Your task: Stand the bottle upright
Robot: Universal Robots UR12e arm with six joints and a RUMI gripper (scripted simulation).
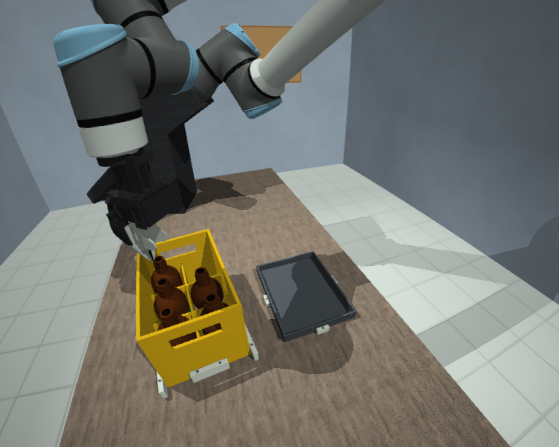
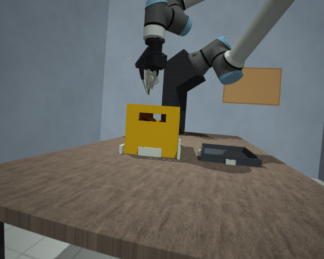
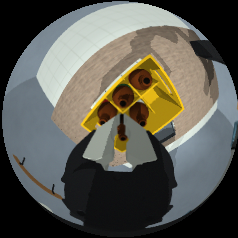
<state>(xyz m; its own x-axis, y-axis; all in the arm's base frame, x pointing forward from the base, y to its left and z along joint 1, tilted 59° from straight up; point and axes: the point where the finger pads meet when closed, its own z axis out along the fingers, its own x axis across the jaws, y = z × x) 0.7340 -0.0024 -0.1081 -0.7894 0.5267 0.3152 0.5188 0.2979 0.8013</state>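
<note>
A yellow crate [image 1: 221,341] [image 2: 151,132] [image 3: 169,95] holds five brown bottles in its cells. In the top view three bottles stand in the left column [image 1: 162,265] [image 1: 170,303] and two in the right [image 1: 201,275]. In the wrist view the bottle mouths [image 3: 141,79] [image 3: 122,97] show from above. My gripper [image 1: 148,254] [image 2: 148,92] [image 3: 122,114] is shut, its fingertips meet and hold nothing. It hangs a little above the crate's back left corner, over the rearmost left bottle. The dark grey tray [image 1: 301,333] [image 2: 250,161] lies right of the crate and holds nothing.
White clamps [image 1: 209,370] [image 2: 149,151] sit at the feet of the crate and the tray. The arm's dark base column [image 2: 174,98] stands behind the crate. An orange board [image 2: 251,86] hangs on the back wall.
</note>
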